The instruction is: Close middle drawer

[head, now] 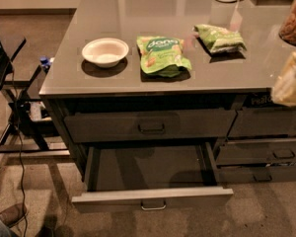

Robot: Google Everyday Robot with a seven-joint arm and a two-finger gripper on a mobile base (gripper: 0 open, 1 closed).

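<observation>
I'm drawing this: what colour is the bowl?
White bowl, camera view; the hand is at the right edge.

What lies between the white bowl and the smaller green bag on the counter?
The larger green bag, as the camera view shows. The gripper is at the right edge, apart from the open middle drawer.
</observation>
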